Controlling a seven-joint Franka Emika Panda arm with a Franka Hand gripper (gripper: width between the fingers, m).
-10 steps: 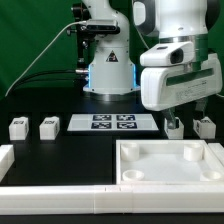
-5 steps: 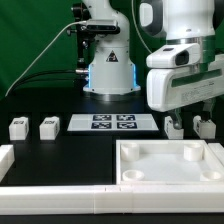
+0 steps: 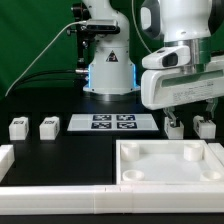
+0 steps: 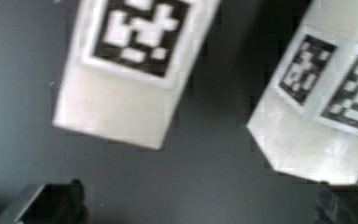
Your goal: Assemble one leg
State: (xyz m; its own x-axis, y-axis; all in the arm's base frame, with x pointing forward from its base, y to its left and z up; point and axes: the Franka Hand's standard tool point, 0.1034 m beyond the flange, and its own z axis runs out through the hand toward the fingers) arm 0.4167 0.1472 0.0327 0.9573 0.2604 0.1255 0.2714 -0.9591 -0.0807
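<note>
Two white legs (image 3: 174, 127) (image 3: 203, 127) with black-and-white tags stand on the black table at the exterior view's right, behind the large white tray-like piece (image 3: 150, 172). My gripper (image 3: 188, 116) hangs just above these two legs, open and empty. In the wrist view both legs show close up, one (image 4: 131, 70) and the other (image 4: 327, 100), tags facing the camera. My dark fingertips (image 4: 51, 200) stand wide apart at the picture's edge, and the gripper (image 4: 202, 205) holds nothing. Two more legs (image 3: 17, 127) (image 3: 48, 127) stand at the exterior view's left.
The marker board (image 3: 113, 122) lies at mid-table in front of the robot base (image 3: 108, 70). A white raised border (image 3: 60, 195) runs along the table's front and left corner. A cable hangs at the back left.
The gripper swayed a little toward the exterior view's right and came back over the two right legs. No leg has moved.
</note>
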